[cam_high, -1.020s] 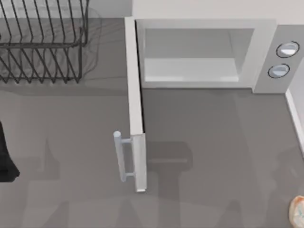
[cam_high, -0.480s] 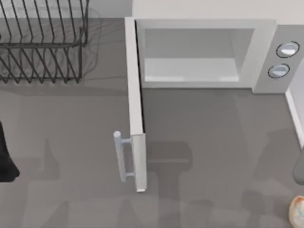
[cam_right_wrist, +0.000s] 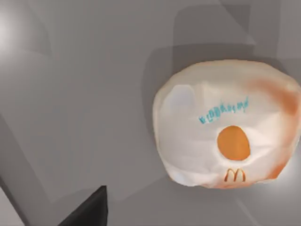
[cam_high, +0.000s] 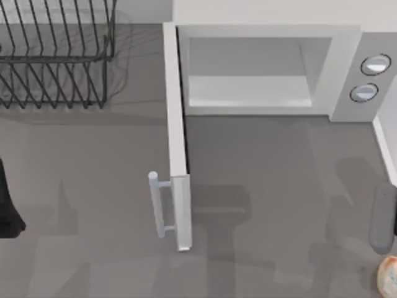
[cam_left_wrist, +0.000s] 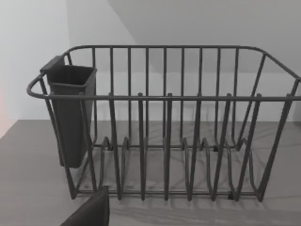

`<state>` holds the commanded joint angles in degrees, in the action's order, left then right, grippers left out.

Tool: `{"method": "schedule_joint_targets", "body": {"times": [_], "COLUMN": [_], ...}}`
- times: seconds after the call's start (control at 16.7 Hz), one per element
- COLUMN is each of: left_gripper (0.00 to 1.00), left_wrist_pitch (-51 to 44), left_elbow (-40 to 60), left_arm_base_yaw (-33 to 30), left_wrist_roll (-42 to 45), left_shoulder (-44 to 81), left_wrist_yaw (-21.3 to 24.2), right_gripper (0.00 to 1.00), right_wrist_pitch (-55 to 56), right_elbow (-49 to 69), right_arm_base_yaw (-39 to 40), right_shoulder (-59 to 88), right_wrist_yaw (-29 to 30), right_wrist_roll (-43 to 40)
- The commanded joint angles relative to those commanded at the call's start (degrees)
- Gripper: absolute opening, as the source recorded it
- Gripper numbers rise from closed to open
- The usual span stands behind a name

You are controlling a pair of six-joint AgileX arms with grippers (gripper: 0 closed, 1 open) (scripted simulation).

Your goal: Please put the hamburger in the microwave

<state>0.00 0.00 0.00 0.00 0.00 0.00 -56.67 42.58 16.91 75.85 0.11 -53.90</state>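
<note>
At the back of the grey table stands the big boxy white-grey microwave, its side-hinged door swung wide toward the front so the pale cavity lies open, the bar handle sticking out on the door's left face and two round bluish knobs stacked on the panel at the right. Well to the left of it, in the back left corner, sits the black wire dish rack; my left wrist camera looks straight at it and shows a dark boxy cutlery holder hung on one end. My left arm is parked at the table's left edge, a dark mass, and I cannot tell how its claw stands. My right arm shows as a grey rounded shape at the right edge, near the front, just behind the small round hamburger, which lies on the table in the front right corner, well apart from the microwave. My right wrist camera looks down on the hamburger in its pale wrapper with an orange spot and teal lettering, resting on the bare table; whether that claw is spread or pressed together I cannot tell.
</note>
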Motion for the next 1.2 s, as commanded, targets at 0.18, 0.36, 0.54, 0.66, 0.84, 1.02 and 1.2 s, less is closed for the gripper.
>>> {"method": "schedule_joint_targets", "body": {"times": [0.18,0.36,0.54,0.66,0.84,1.02,1.2], "left_gripper": [1.0,1.0,1.0,1.0,1.0,1.0,1.0], "left_wrist_pitch": [0.0,0.0,0.0,0.0,0.0,0.0,0.0], "left_elbow": [0.0,0.0,0.0,0.0,0.0,0.0,0.0], "left_arm_base_yaw": [0.0,0.0,0.0,0.0,0.0,0.0,0.0], "left_wrist_roll": [0.0,0.0,0.0,0.0,0.0,0.0,0.0], "left_shoulder": [0.0,0.0,0.0,0.0,0.0,0.0,0.0], "left_wrist_yaw": [0.0,0.0,0.0,0.0,0.0,0.0,0.0], "right_gripper": [1.0,1.0,1.0,1.0,1.0,1.0,0.85], "right_wrist_pitch": [0.3,4.4,13.3,19.0,23.2,23.4,23.4], "right_elbow": [-0.3,-2.5,-6.5,-9.3,-11.6,-11.7,-11.7], "right_arm_base_yaw": [-0.2,-0.1,0.0,0.1,0.2,0.2,0.2], "right_shoulder": [-0.1,2.1,6.3,9.1,11.6,11.7,11.7], "right_wrist_yaw": [0.0,0.0,0.0,0.0,0.0,0.0,0.0], "right_wrist_roll": [0.1,0.0,0.2,0.3,0.3,0.3,0.3]}}
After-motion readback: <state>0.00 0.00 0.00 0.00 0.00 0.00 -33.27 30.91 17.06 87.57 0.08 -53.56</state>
